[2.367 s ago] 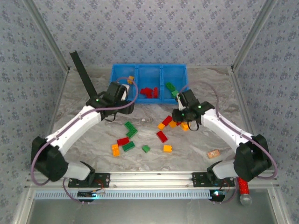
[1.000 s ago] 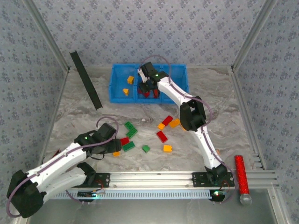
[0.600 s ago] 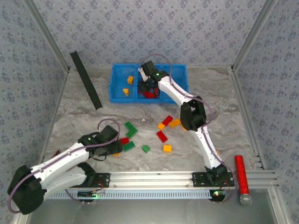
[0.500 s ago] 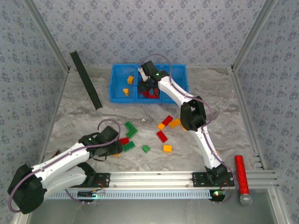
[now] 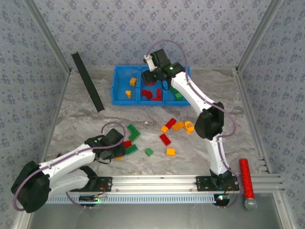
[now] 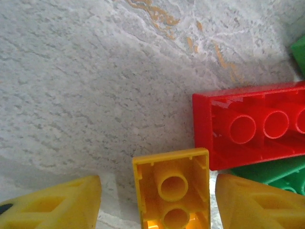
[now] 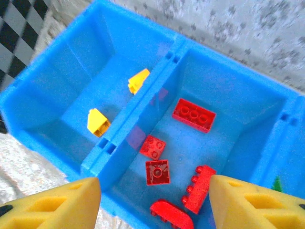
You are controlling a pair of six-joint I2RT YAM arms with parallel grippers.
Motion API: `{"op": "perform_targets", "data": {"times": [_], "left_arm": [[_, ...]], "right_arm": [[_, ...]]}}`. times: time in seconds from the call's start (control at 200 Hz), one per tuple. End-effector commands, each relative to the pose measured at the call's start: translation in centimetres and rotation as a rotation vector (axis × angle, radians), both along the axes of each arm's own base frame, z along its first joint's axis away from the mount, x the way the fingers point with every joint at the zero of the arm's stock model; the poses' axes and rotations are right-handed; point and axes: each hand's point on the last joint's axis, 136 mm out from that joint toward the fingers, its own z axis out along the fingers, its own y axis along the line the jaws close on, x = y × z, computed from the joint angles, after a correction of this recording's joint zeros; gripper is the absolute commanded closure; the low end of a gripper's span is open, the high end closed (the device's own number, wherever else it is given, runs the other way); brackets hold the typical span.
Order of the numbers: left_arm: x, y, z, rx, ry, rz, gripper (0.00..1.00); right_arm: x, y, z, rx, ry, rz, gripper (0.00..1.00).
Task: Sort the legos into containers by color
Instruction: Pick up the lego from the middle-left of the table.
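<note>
Marbled tabletop [image 6: 95,95], left fingers [image 6: 47,205] splayed astride hollow yellow brick [image 6: 174,191], right fingers [image 7: 47,205] splayed above bin [image 7: 102,155]

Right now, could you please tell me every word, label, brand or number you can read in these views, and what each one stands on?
There is no readable text in these views.
Red brick and orange-yellow brick, left wrist view: hollow undersides face up, no lettering.
Red bricks in the blue bin: the studs are too small to read any mark.
Blue bin walls: no label visible.
</note>
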Motion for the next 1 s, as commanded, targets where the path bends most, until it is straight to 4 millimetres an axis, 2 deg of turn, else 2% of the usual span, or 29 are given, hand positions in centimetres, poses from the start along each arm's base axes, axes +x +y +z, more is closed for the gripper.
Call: {"op": "perform_targets", "data": {"times": [0.0,0.125,0.22,0.355,0.46,0.63,0.785,0.81,0.905,0.995], "left_arm": [[0.0,-0.3,-0.6,0.0,0.008,-0.002,0.4],[-0.2,0.1,-0.9,0.013,0.01,0.005,0.55],[-0.3,0.4,-0.9,0.027,0.01,0.005,0.64],[-0.1,0.2,-0.5,0.024,0.006,-0.012,0.76],[1.3,-0.4,2.0,0.031,-0.05,-0.049,0.79],[5.6,-0.9,7.8,0.063,-0.167,-0.109,0.8],[10.8,-1.6,12.8,0.079,-0.291,-0.148,0.81],[11.5,-1.6,13.5,0.091,-0.306,-0.152,0.81],[15.4,-2.1,16.1,0.097,-0.413,-0.138,0.81],[18.6,-2.3,17.4,0.097,-0.472,-0.116,0.81]], "right_arm": [[-1.6,-1.6,2.5,-0.016,-0.036,0.001,0.36],[-3.7,-3.3,4.5,-0.011,-0.068,-0.021,0.34],[-5.7,-4.8,5.2,-0.008,-0.075,-0.04,0.33],[-8.9,-8.1,4.7,-0.024,-0.042,-0.104,0.27],[-11.8,-10.4,3.5,-0.031,0.003,-0.14,0.24],[-17.1,-14.0,1.8,-0.013,0.062,-0.208,0.21],[-21.7,-16.9,-0.3,0.045,0.121,-0.284,0.2],[-22.7,-17.3,-2.0,0.036,0.158,-0.291,0.2],[-25.6,-18.3,-5.5,0.059,0.258,-0.309,0.17],[-27.5,-19.4,-8.2,0.061,0.326,-0.35,0.17]]}}
